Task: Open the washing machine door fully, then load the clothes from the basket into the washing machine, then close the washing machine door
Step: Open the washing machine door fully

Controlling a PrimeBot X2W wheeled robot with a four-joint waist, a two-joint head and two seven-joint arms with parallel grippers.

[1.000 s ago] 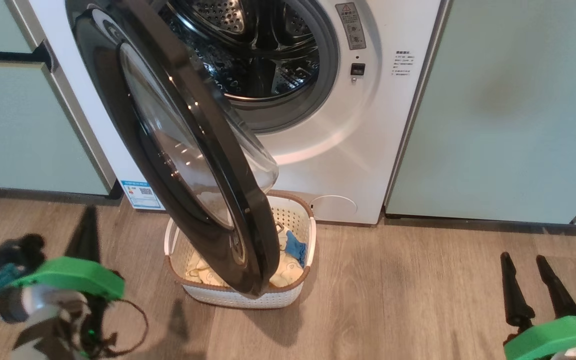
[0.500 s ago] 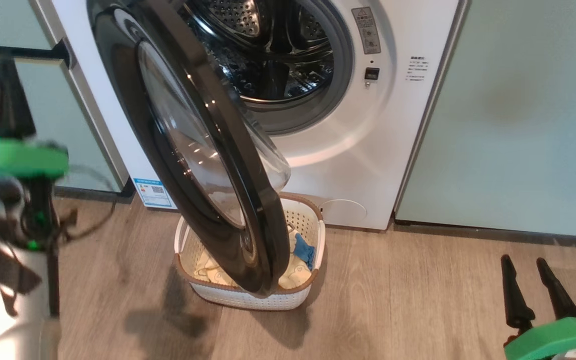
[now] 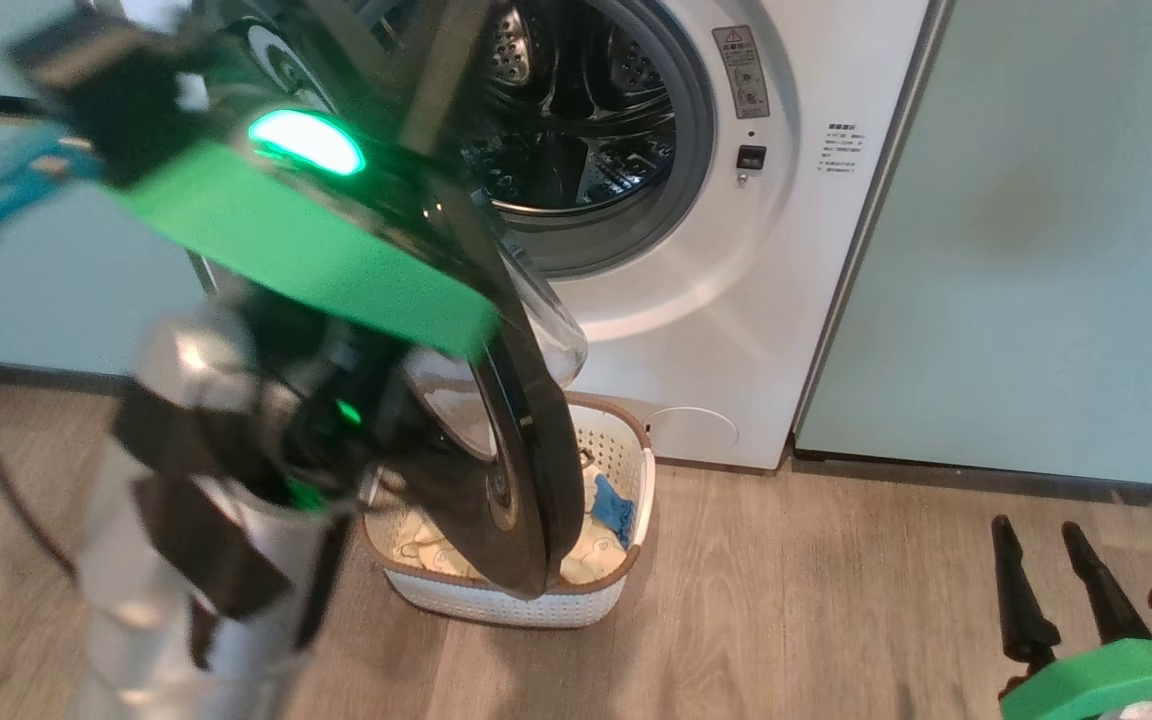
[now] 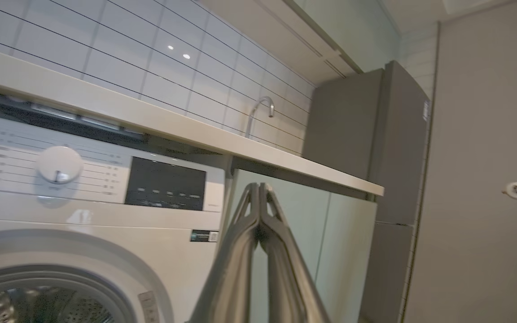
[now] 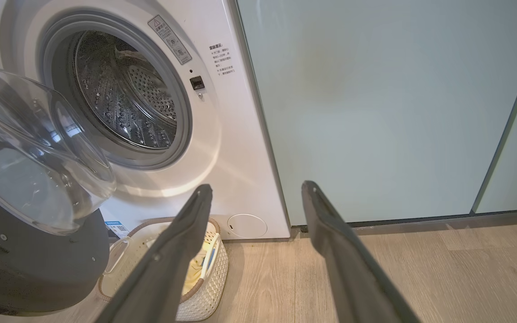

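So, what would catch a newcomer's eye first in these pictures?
The washing machine door, glossy black, stands partly open at the head view's centre, hanging over the basket of clothes on the floor. The left arm, with its green band, looms blurred at upper left.

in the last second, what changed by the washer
The left arm swung up from low down and now crosses in front of the washing machine door, with the left fingers shut and empty. The view itself shifted slightly. Door, basket, clothes and the open right fingers stayed put.
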